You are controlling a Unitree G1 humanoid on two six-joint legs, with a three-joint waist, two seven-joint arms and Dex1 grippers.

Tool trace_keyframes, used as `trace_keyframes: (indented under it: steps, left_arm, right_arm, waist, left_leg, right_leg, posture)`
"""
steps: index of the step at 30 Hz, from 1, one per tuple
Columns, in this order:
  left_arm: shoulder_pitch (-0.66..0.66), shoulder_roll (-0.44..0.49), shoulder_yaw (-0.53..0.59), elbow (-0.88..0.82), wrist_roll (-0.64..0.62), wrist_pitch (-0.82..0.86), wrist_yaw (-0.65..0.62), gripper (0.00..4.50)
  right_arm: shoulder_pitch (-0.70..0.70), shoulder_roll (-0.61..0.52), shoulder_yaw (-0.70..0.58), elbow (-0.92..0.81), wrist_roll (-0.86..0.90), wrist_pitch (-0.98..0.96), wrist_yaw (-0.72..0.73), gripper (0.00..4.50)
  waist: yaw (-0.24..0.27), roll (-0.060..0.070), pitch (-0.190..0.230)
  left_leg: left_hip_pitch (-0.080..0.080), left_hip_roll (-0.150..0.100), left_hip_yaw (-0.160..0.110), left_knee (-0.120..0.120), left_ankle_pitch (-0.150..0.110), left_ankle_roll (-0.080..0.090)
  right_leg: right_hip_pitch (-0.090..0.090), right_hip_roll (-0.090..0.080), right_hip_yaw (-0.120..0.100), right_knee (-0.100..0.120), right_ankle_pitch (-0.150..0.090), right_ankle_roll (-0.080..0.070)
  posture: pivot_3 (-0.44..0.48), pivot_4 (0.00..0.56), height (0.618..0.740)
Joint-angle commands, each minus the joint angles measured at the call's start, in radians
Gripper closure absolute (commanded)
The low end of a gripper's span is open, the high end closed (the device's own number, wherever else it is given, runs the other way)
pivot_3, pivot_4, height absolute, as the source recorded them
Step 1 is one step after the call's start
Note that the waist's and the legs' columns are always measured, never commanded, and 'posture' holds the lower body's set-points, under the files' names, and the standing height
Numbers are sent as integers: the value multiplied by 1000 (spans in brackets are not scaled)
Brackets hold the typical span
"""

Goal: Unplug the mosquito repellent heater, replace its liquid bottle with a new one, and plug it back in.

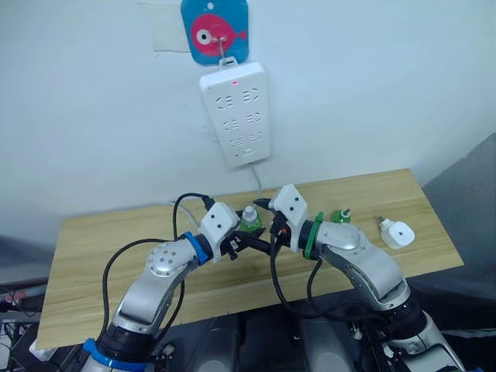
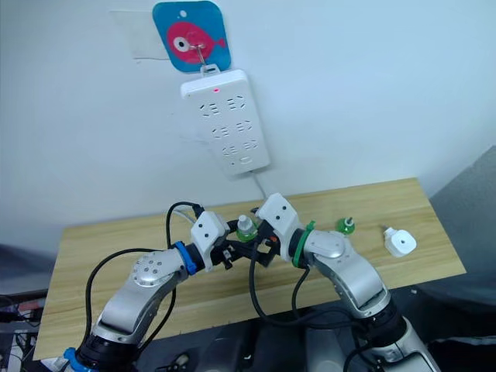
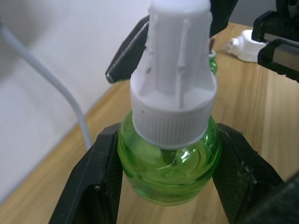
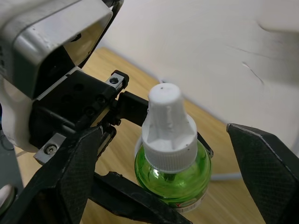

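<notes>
Left wrist view: left gripper [image 3: 166, 182] clamped on the green body of a liquid bottle [image 3: 170, 154] with a white ribbed cap, held upright above the wooden table [image 1: 116, 232]. Right gripper [image 4: 163, 186] spread wide on either side of that bottle's cap, its fingers [image 4: 268, 163] not touching it. Mosquito repellent heater [image 1: 397, 232] lies on the table near its right end, well apart from both grippers. Second green bottle [image 1: 341, 215] stands between heater and arms. White power strip [image 1: 236, 112] hangs on the wall.
</notes>
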State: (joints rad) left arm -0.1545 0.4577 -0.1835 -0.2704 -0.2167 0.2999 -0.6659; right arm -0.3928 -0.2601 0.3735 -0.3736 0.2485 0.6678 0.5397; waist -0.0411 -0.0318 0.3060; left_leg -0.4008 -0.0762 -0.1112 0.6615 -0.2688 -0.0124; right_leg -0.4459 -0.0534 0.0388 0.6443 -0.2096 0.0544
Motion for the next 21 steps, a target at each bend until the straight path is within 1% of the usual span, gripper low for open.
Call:
trace_keyframes:
  steps: [1,3,4,8,9,10,13,15,18,19,21]
  left_arm:
    - [-2,-4,9,-8,-16,-11,-20,2266]
    - [-2,-7,10,-5,-17,-10,-22,2266]
    - [-1,-8,9,-5,-17,-9,-22,2266]
    - [6,-7,6,4,-10,-17,-31,2266]
    - [6,-7,5,5,-9,-18,-33,2266]
    - [5,-6,5,6,-9,-18,-35,2266]
    - [3,0,0,12,-11,-31,-56,2266]
    - [-2,5,-6,27,-28,-57,-105,2266]
    - [-20,25,-33,65,-29,-146,-210,2266]
    - [-36,45,-50,88,-37,-206,-297,2266]
    - [-75,66,-70,135,-58,-287,-423,2266]
  right_arm:
    - [8,24,-5,-31,-9,-15,-27,388]
    - [8,33,-11,-31,-5,-19,-35,932]
    - [8,37,-15,-34,-4,-19,-37,1371]
    - [8,40,-22,-40,8,-18,-34,2743]
    - [9,38,-22,-44,11,-19,-29,3172]
    - [11,36,-23,-48,17,-19,-24,3408]
    - [8,25,-30,-66,43,-39,16,3406]
    - [-13,-13,-22,-68,64,-78,104,3406]
    - [-38,-58,-28,-54,138,-94,246,3406]
    - [-54,-100,-18,-42,169,-117,359,3406]
    - [-88,-152,2,-5,207,-162,534,3406]
  waist:
    - [-7,0,0]
    - [-13,0,0]
    - [-15,0,0]
    - [-17,0,0]
    - [-17,0,0]
    - [-17,0,0]
    - [-17,0,0]
    - [-17,0,0]
    - [-16,0,0]
    - [-16,0,0]
    - [-15,0,0]
  left_leg:
    - [0,0,0,0,0,0]
    - [0,0,0,0,0,0]
    - [0,0,0,0,0,0]
    - [0,0,0,0,0,1]
    - [0,0,0,0,0,1]
    - [0,0,0,1,0,1]
    - [0,0,0,1,0,1]
    - [0,0,0,1,0,1]
    - [0,0,1,1,-1,1]
    - [0,0,0,1,-1,1]
    - [0,0,0,1,-1,2]
  right_leg:
    - [0,0,0,0,0,0]
    - [0,0,0,0,0,0]
    - [0,0,0,0,0,0]
    - [0,0,0,1,0,0]
    - [0,0,0,1,0,-1]
    - [0,0,0,1,0,-1]
    - [0,0,0,1,0,-1]
    - [0,0,0,1,0,-1]
    - [0,0,0,1,0,-1]
    - [0,0,0,1,1,-1]
    - [1,0,-1,1,1,-1]
  posture:
    - [-103,283,740]
    - [-110,278,740]
    - [-110,278,740]
    - [-115,276,740]
    - [-115,276,740]
    - [-113,278,740]
    - [-107,278,740]
    - [-99,279,740]
    - [-86,279,740]
    - [-78,277,740]
    - [-66,274,740]
